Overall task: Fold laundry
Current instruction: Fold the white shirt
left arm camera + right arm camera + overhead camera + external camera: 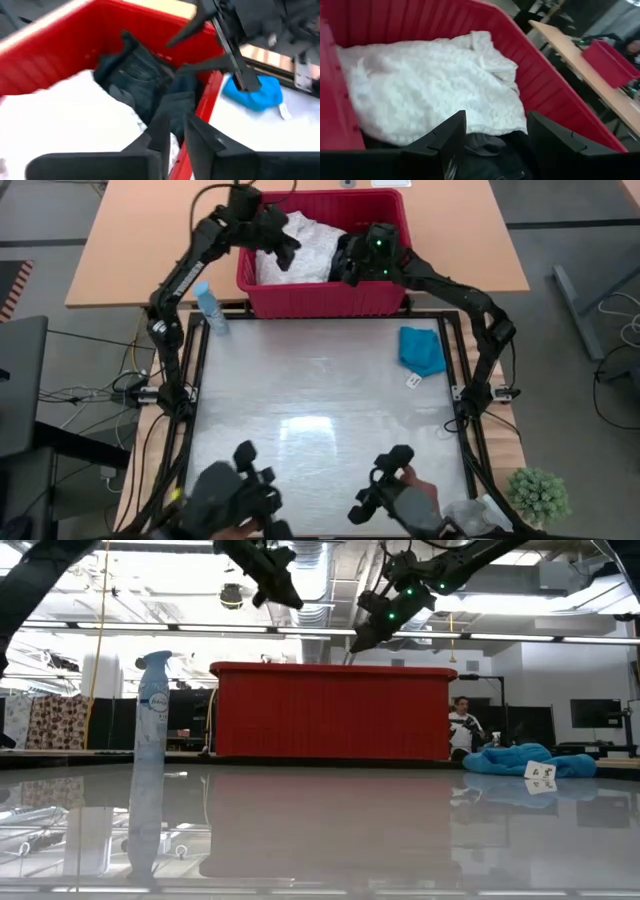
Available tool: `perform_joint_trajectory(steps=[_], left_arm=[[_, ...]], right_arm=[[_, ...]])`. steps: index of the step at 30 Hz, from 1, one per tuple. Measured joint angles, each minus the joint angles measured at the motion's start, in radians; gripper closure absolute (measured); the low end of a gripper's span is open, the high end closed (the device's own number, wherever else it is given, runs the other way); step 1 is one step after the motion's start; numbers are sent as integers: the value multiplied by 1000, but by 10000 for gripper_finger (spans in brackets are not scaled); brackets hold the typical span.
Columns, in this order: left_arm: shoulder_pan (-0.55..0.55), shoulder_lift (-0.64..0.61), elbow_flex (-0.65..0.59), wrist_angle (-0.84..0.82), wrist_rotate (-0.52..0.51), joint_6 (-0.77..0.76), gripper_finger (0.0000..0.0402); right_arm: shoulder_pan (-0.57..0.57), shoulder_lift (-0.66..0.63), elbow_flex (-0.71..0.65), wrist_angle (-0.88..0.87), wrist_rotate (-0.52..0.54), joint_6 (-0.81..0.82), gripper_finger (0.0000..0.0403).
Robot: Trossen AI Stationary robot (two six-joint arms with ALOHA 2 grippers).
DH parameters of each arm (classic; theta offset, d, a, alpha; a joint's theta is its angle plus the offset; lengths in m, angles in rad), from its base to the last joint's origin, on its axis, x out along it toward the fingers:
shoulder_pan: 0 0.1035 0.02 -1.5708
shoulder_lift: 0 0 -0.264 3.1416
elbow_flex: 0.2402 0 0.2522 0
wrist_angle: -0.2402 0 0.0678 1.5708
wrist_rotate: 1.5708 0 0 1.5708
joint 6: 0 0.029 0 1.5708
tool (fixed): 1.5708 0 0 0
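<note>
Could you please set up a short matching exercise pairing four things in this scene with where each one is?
Things:
1. white garment
2. teal garment
3. spray bottle
4. right gripper

Places:
a. standing on the table's left side
b. lying on the table's right side
c. piled in the red basket
d. open above the basket's dark clothes

Pairs: 1-c, 2-b, 3-a, 4-d
</note>
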Motion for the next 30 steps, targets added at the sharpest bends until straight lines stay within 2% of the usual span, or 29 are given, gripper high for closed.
perform_joint_trajectory(steps=[5, 9, 21, 30], left_arm=[[12, 104, -1, -9, 35, 69, 306], [12, 158, 0, 0, 38, 97, 278], [48, 299, 0, 4, 56, 22, 267], [76, 384, 5, 11, -105, -64, 268]], right_arm=[[-76, -3, 21, -2, -158, 168, 168], [-113, -2, 21, -5, -242, 150, 168], [-126, -2, 21, -61, -300, 232, 168], [-102, -2, 21, -107, -302, 232, 168]])
